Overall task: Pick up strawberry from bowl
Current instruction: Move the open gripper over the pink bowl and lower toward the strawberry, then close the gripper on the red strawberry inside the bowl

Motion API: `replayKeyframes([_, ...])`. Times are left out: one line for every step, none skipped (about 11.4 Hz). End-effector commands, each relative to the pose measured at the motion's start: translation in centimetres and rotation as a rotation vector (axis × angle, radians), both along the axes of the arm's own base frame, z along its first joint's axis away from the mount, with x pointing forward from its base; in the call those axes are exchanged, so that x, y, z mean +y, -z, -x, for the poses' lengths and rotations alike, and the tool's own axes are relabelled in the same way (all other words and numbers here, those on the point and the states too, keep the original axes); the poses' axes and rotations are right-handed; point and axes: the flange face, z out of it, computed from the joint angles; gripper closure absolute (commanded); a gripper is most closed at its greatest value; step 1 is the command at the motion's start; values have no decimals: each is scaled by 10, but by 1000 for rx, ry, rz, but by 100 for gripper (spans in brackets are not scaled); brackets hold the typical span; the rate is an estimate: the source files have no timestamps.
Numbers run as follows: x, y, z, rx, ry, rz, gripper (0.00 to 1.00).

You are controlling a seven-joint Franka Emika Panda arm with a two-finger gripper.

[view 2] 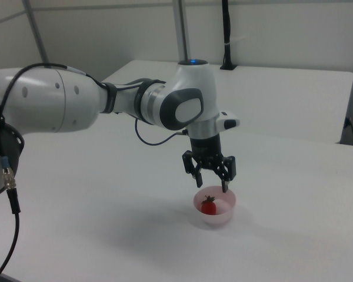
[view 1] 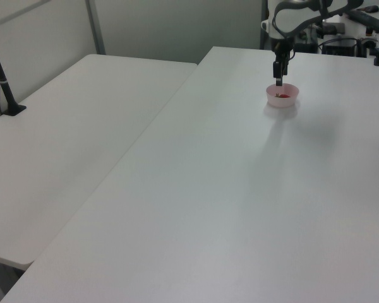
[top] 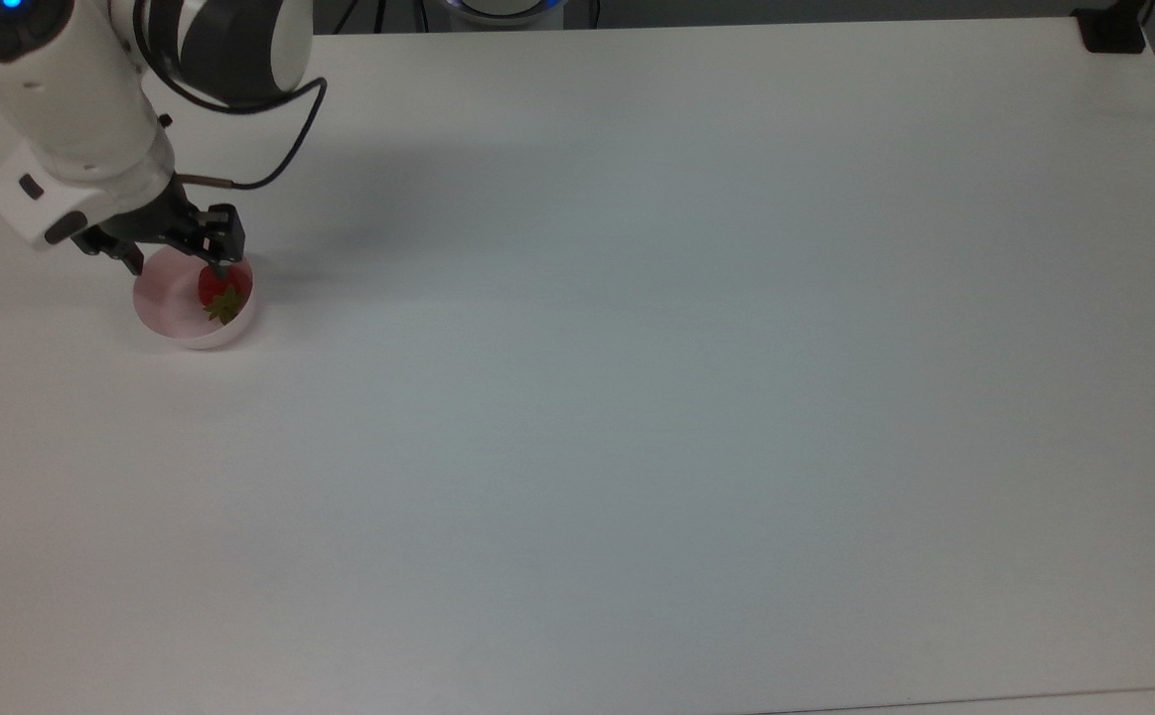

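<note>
Right view, lower centre: fingers [view 2: 211, 187] spread apart, hovering over the strawberry [view 2: 209, 205] in the bowl [view 2: 222, 217]; descent needed next.

Spread tool [view 2: 210, 186] above bowl [view 2: 215, 210] — strawberry [view 2: 209, 206] inside

Strawberry [view 2: 209, 205] lies in bowl [view 2: 226, 215], near the top view's left table [top: 637, 397] edge. Open-fingered gripper [view 2: 210, 183] hangs just above bowl.

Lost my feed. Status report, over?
Claw open, above bowl. Strawberry in bowl, not gripped. Nothing in the way.
</note>
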Motion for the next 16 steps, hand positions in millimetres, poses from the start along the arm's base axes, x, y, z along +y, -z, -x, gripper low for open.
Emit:
replayKeyframes([4, 11, -4, 3, -19, -7, 20])
replayKeyframes([3, 15, -3, 12, -23, -7, 20])
replayKeyframes([1, 26, 0, 30, -23, -10, 20])
replayKeyframes([1, 33, 0, 41, -23, -13, 21])
replayKeyframes([4, 37, -1, 46, -23, -15, 21])
replayKeyframes([5, 46, -1, 58, -22, -16, 21])
replayKeyframes([5, 49, -2, 53, -24, -13, 22])
replayKeyframes([5, 54, -1, 51, -28, -6, 22])
replayKeyframes([5, 58, 0, 52, -32, -3, 22])
replayKeyframes([3, 64, 0, 63, -37, 3, 22])
replayKeyframes([3, 67, 0, 72, -44, 13, 22])
replayKeyframes([1, 71, 1, 80, -46, 16, 22])
replayKeyframes([0, 72, 2, 85, -48, 21, 22])
replayKeyframes([0, 73, 3, 88, -48, 20, 27])
replayKeyframes([-2, 71, 4, 88, -44, 20, 41])
replayKeyframes([-4, 69, 5, 93, -43, 19, 51])
